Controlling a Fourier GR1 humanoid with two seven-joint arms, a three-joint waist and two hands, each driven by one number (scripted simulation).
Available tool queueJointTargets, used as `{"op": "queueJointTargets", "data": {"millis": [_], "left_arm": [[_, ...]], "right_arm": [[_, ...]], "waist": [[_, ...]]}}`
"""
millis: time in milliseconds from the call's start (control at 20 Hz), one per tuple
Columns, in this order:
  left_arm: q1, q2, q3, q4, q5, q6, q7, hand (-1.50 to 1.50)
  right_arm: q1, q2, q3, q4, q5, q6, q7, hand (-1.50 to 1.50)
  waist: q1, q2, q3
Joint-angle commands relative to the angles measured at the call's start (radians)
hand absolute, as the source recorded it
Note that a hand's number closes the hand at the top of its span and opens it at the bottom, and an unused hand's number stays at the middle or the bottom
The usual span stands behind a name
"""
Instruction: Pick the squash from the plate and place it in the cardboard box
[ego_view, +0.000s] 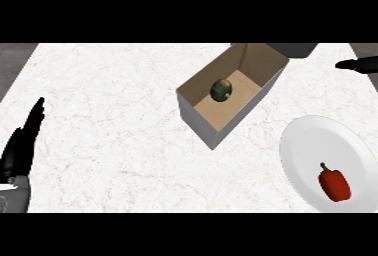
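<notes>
A dark green squash (221, 90) lies on the floor of the open cardboard box (203, 117), which stands tilted near the counter's middle. The white plate (314, 145) sits at the lower right and holds only a red bell pepper (334, 184). My right hand (359, 64) shows at the right edge, beyond the box and apart from it, with straight fingers and nothing in it. My left hand (22, 142) rests at the left edge, fingers straight and pointing up, far from the box.
The white marbled counter (111, 125) stretches between the left hand and the box. A grey object (295, 49) stands just behind the box's far end. Dark floor shows past the counter's left and right edges.
</notes>
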Motion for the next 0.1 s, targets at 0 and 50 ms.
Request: {"op": "queueJointTargets", "data": {"millis": [0,50], "left_arm": [[0.036,0.008,0.003,-0.017,-0.006,-0.007,-0.025,0.00],[-0.016,0.005,0.007,-0.001,0.013,-0.019,0.011,0.00]], "right_arm": [[0.072,-0.084,0.020,0.017,0.014,0.081,-0.068,-1.50],[0.085,-0.114,0.022,0.032,0.014,0.132,-0.095,-1.50]], "waist": [[0.003,0.000,0.000],[0.002,0.002,0.001]]}}
